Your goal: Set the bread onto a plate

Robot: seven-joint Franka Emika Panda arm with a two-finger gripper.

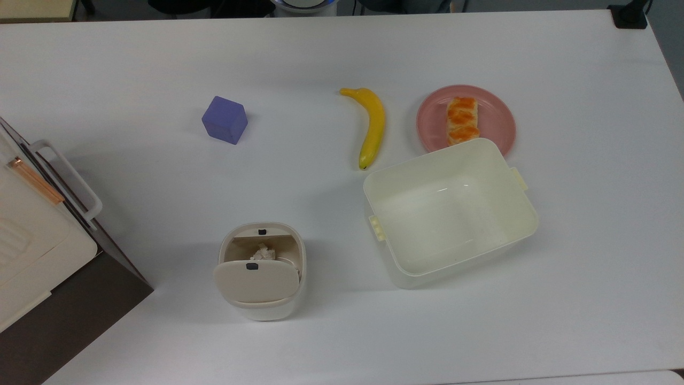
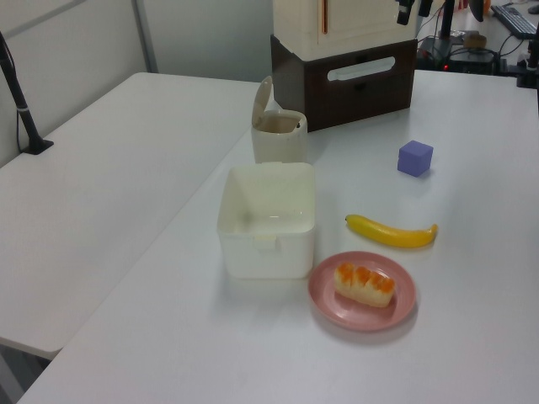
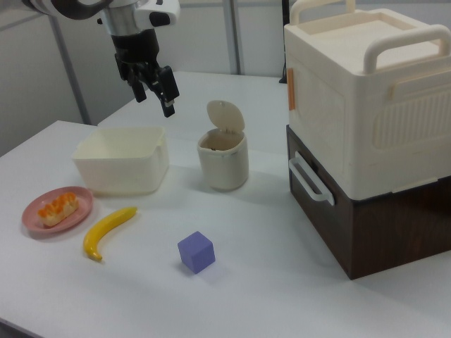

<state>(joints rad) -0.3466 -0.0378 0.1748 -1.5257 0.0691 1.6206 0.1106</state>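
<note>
The bread [image 1: 461, 120], a pale loaf with glazed orange bumps, lies flat across the middle of the pink plate [image 1: 494, 120]. The left view has the bread [image 2: 364, 284] on the plate [image 2: 328, 296] near the table's front. In the right view, the bread [image 3: 58, 208] and plate [image 3: 32, 210] sit at the right view's far left. My gripper [image 3: 155, 101] hangs open and empty, high above the table between the cube and the banana, well away from the plate.
A yellow banana [image 1: 373, 125] lies just left of the plate in the top view. The cream tub [image 1: 526, 214] touches the plate's near edge. A lidded bin [image 1: 262, 270], a purple cube [image 1: 224, 120] and a cream box on a brown cabinet [image 3: 366, 127] also stand on the table.
</note>
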